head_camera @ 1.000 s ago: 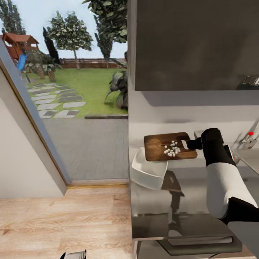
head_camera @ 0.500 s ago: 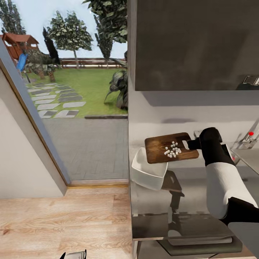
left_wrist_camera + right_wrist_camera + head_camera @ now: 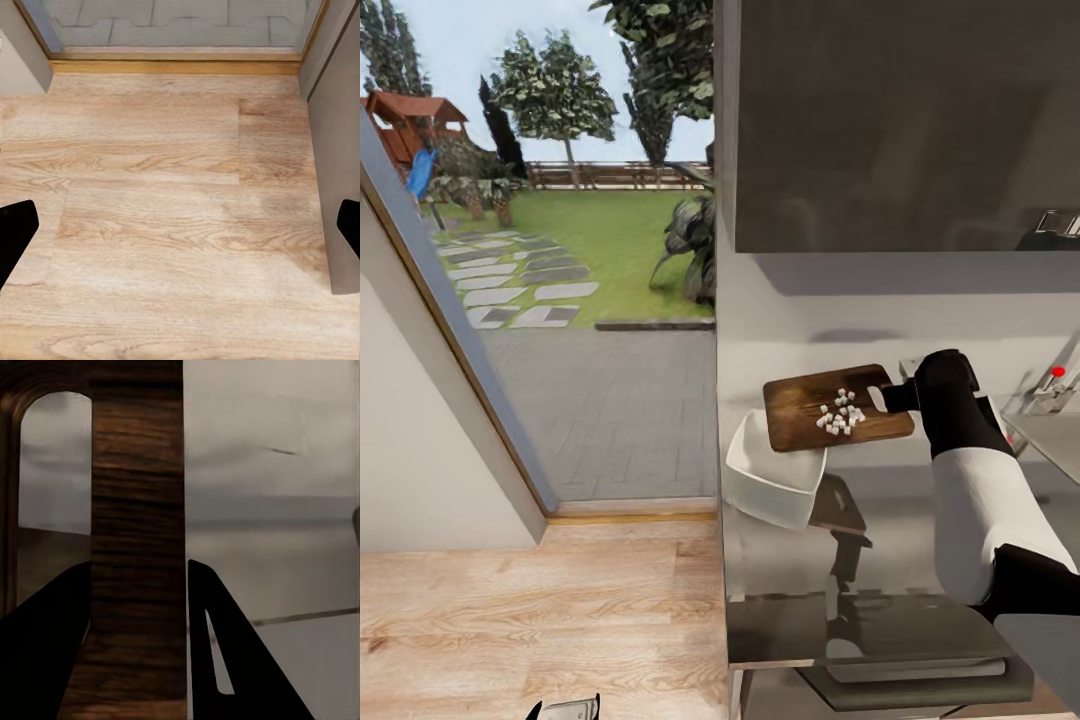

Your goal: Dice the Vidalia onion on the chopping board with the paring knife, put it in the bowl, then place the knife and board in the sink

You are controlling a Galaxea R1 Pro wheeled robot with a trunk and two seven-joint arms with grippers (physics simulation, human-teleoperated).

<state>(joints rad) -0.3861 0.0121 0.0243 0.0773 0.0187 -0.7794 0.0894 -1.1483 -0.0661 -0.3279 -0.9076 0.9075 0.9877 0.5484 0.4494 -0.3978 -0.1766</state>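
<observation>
My right gripper [image 3: 890, 398] is shut on the handle end of the brown chopping board [image 3: 800, 415] and holds it in the air over the countertop [image 3: 880, 560]. Several white diced onion pieces [image 3: 840, 412] lie on the board. Its far end hangs over the white bowl [image 3: 765, 485], which stands at the counter's left edge. In the right wrist view the dark fingers [image 3: 232, 660] clamp the board's wooden strip [image 3: 139, 510] beside the handle hole. My left gripper [image 3: 180, 232] is open above the wooden floor. The paring knife is out of view.
The faucet's red knob [image 3: 1057, 372] and the sink's drainboard [image 3: 1050, 435] sit at the right edge. A dark wall cabinet [image 3: 900, 120] hangs over the counter. A glass door [image 3: 560, 250] to the garden is on the left, with wood floor [image 3: 540, 610] in front.
The handle end of the board has risen slightly in my right gripper, tipping it a little toward the bowl. The onion pieces stay on the board. The left arm is still.
</observation>
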